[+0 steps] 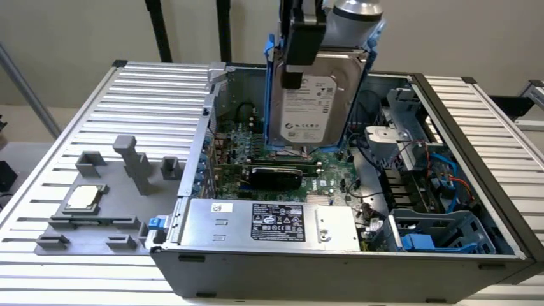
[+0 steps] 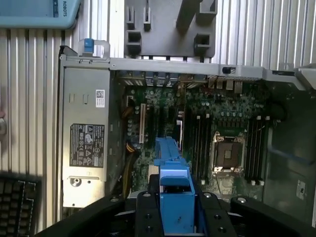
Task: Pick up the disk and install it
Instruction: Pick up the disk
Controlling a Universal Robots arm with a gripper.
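the disk (image 1: 307, 108) hangs upright in the upper middle of the exterior view, above the open case (image 1: 340, 274), label towards the camera, its blue carrier (image 1: 274, 95) showing down both long edges; its lower end is over the motherboard (image 1: 281, 172), and i cannot tell whether they touch. the jaws are clenched on the disk's top end, 1 black finger lying across the label face; in the wrist view the carrier (image 2: 173, 182) runs out between the black jaws, with the motherboard (image 2: 163, 123) beyond. the arm (image 1: 357, 16) comes down from the top edge of the frame, wrist near vertical.

as a judgement: the disk is stiff, dense for its size and sensitive to knocks; its metal faces look smooth, so a light pinch could slip; the plastic carrier would flex, so the firmer hold is across the metal body near 1 end, as here. the power supply (image 1: 267, 223) lies at lower middle; a drive cage (image 1: 442, 223) sits at lower right.
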